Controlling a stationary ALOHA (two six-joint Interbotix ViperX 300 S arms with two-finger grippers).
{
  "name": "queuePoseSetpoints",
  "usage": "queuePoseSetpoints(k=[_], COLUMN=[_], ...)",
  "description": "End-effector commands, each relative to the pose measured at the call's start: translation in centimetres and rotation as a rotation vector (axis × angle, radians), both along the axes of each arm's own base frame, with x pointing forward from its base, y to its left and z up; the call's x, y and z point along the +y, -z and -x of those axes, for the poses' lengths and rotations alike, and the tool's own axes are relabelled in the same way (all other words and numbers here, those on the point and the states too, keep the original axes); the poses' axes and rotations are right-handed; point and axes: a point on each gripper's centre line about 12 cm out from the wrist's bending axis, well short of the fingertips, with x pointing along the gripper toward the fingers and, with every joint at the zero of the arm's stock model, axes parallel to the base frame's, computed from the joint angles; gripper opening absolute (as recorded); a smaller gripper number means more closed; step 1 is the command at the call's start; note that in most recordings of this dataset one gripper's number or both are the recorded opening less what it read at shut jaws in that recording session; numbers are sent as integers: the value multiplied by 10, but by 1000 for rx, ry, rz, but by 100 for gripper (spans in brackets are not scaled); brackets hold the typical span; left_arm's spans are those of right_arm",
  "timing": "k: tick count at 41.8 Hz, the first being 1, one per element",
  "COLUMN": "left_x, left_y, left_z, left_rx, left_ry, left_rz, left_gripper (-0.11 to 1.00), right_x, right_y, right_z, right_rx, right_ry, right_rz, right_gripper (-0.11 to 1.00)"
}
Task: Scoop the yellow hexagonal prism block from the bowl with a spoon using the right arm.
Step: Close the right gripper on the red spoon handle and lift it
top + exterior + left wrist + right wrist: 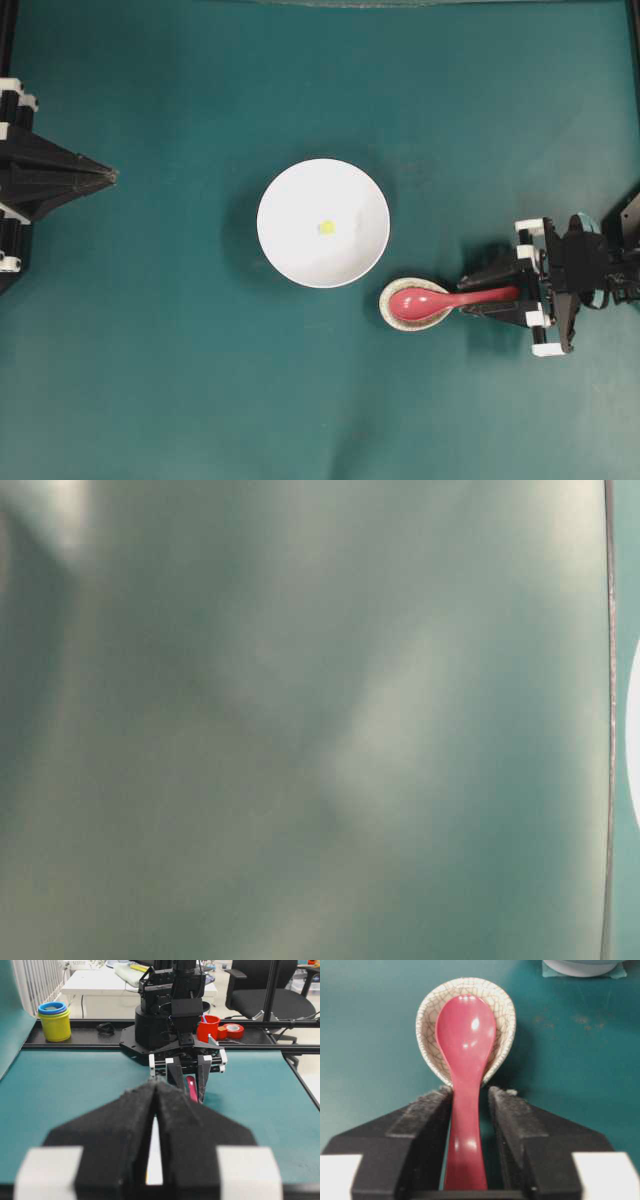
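the spoon (465, 1040) lies in the spoon rest (431, 1010), its handle between the right arm (470, 1105) jaws, seemingly just touching; left gripper (112, 175) jaws together; yellow hexagonal prism block (326, 227) in the bowl (290, 195).

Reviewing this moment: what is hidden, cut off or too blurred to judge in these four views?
- Table-level view: blurred throughout; only a sliver of the glossy white bowl shows at the right edge.
- Right wrist view: whether the right hand pinches the glossy pinkish-red soup spoon is unclear; a slim gap shows on one side.
- Left wrist view: the shut left hand hides the bowl.
- Overhead view: the tiny yellow block is too small for its shape.
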Motion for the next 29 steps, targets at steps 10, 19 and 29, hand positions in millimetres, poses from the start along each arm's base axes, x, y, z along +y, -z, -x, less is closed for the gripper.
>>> queuePoseSetpoints(k=[10, 19, 29], left_x=[0, 0, 0], left_y=[-3, -3, -3], left_z=[-2, -2, -2], left_rx=[-6, -6, -6], left_ry=[-1, 0, -1], left_rz=[0, 0, 0], left_gripper=[0, 0, 0], right_x=[2, 2, 3], right_y=[-4, -4, -7], right_z=[-4, -4, -7], right_rx=[-24, -20, -35], right_ry=[0, -4, -2], right_rz=[-7, -6, -15], right_gripper=[26, 25, 25])
